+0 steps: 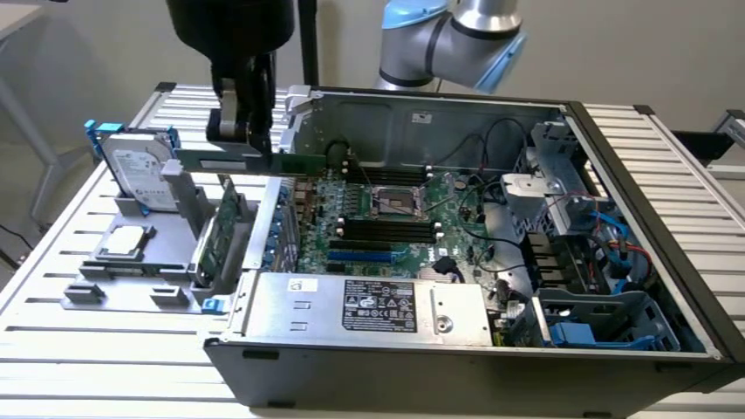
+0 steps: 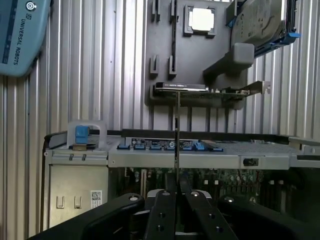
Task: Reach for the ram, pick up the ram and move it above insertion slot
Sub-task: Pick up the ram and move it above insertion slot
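Ram is held edge-on by closed gripper, lifted level above the case's wall on the exterior view's left, between drive and motherboard.

Matt green circuit-board ram, glossy silver hard drive, ribbed bare-metal table.
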Action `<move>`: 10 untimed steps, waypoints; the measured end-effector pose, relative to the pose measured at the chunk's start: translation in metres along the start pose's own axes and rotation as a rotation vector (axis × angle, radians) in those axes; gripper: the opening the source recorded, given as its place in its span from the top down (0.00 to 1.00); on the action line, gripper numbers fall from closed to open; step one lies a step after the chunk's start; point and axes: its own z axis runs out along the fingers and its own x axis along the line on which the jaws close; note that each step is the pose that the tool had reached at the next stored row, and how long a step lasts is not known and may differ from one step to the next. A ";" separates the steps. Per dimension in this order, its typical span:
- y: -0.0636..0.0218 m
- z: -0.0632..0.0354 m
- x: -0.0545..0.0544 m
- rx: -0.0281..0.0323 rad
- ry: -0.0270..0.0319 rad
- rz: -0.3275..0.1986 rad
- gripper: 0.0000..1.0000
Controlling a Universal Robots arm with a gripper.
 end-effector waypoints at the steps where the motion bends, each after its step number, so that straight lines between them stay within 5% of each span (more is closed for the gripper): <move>1: -0.0046 -0.0002 0.000 0.0000 0.0000 0.000 0.86; 10: -0.0457 -0.0016 -0.006 0.0001 0.0000 0.000 0.86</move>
